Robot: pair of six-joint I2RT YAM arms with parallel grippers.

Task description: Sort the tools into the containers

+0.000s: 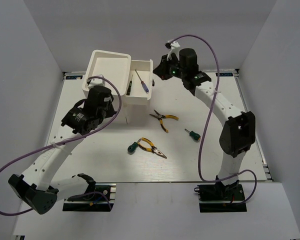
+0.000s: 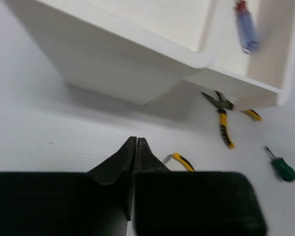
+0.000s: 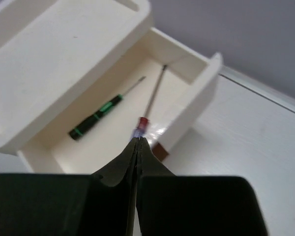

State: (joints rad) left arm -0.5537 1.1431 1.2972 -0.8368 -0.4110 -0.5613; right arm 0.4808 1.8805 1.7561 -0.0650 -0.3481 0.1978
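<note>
Both thin screwdrivers lie in the pulled-out drawer (image 3: 206, 83) ahead of the right pincer (image 3: 137, 141). The purple-handled screwdriver (image 3: 141, 125) is clear of its tips, and the dark-handled screwdriver (image 3: 96, 118) is ahead to the left. That pincer is clenched on nothing.

The left pincer (image 2: 136, 142) is also clenched and empty. Ahead and to its right on the tabletop (image 2: 39, 132) lie the far pliers (image 2: 223, 120), the near pliers (image 2: 179, 160) and a green-handled screwdriver (image 2: 282, 169). A second green-handled screwdriver (image 1: 133, 147) lies by the near pliers. About a third seems sorted, with four tools left.
</note>
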